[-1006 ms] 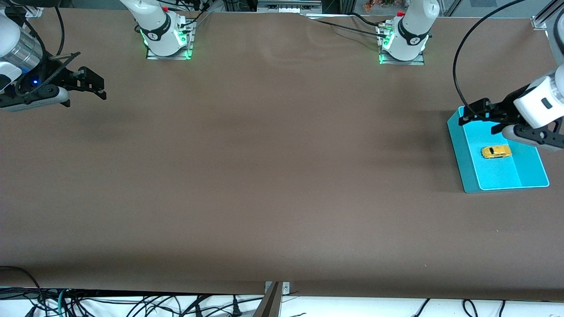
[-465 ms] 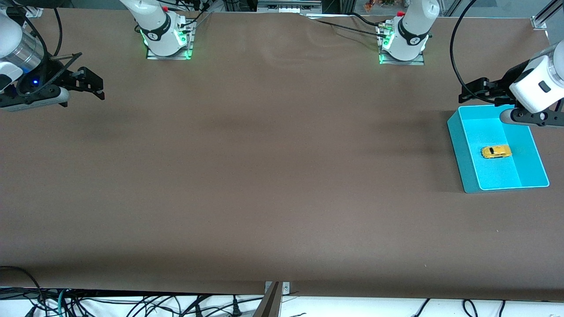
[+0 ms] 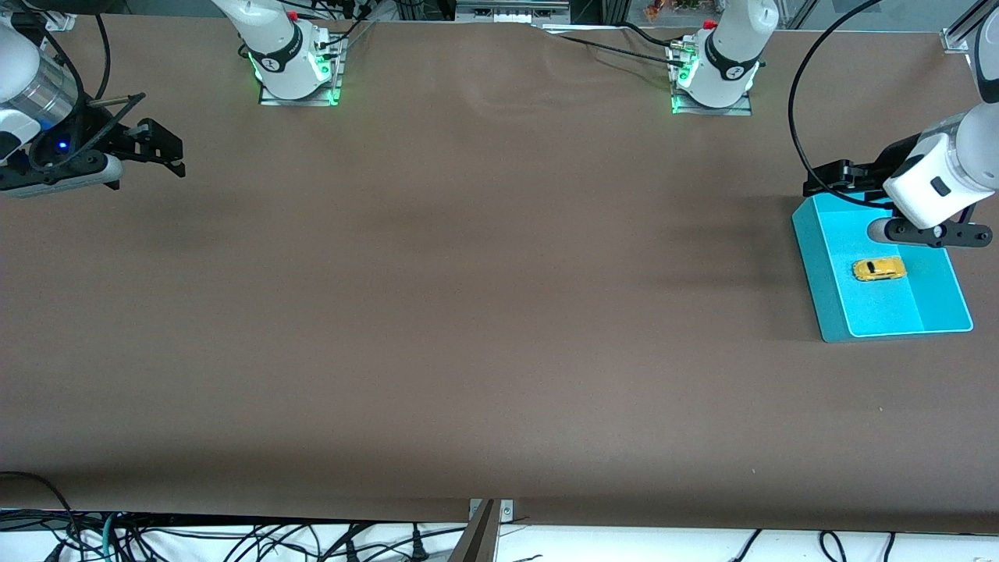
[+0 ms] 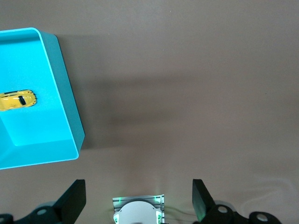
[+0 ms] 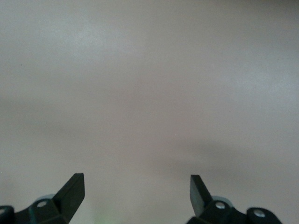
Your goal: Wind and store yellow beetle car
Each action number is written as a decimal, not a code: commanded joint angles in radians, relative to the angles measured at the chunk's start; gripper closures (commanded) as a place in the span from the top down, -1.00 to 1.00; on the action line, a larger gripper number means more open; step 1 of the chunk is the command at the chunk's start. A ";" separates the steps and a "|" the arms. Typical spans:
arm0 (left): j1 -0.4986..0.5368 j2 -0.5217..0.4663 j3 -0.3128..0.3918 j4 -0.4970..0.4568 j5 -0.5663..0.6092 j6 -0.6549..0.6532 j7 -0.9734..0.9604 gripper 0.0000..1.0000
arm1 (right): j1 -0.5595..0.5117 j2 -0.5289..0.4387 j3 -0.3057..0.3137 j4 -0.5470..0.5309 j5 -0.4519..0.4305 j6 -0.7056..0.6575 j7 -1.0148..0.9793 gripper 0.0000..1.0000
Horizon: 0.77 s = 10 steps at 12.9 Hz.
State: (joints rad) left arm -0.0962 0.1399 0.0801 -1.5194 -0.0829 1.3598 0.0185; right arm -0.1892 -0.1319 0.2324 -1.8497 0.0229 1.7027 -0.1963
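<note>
The yellow beetle car (image 3: pixel 879 269) lies on its wheels inside a cyan tray (image 3: pixel 815 265) at the left arm's end of the table. It also shows in the left wrist view (image 4: pixel 16 100), inside the tray (image 4: pixel 60 93). My left gripper (image 3: pixel 819 181) is open and empty in the air, over the tray's edge farthest from the front camera; in its wrist view (image 4: pixel 138 186) the jaws stand wide apart. My right gripper (image 3: pixel 173 152) is open and empty over bare table at the right arm's end and waits there; it also shows in the right wrist view (image 5: pixel 136 182).
The two arm bases (image 3: pixel 296 70) (image 3: pixel 714 74) with green lights stand along the table's edge farthest from the front camera. A black cable (image 3: pixel 804 117) loops above the tray. Loose cables (image 3: pixel 78 538) lie below the table's near edge.
My left gripper has moved from over the tray's inside to over the tray's edge farthest from the front camera. The car has not moved. The right gripper has barely moved.
</note>
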 commanded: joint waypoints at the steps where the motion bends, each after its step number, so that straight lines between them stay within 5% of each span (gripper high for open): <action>1: -0.008 0.009 0.001 0.030 0.015 -0.015 -0.002 1.00 | 0.007 0.008 -0.001 0.026 -0.014 -0.018 0.006 1.00; 10: 0.003 0.070 0.003 0.102 0.014 -0.013 -0.002 1.00 | 0.007 0.008 -0.001 0.026 -0.009 -0.021 0.008 1.00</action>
State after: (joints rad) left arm -0.0926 0.1896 0.0807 -1.4608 -0.0829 1.3620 0.0185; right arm -0.1888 -0.1319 0.2324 -1.8495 0.0229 1.7027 -0.1963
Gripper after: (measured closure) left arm 0.000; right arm 0.000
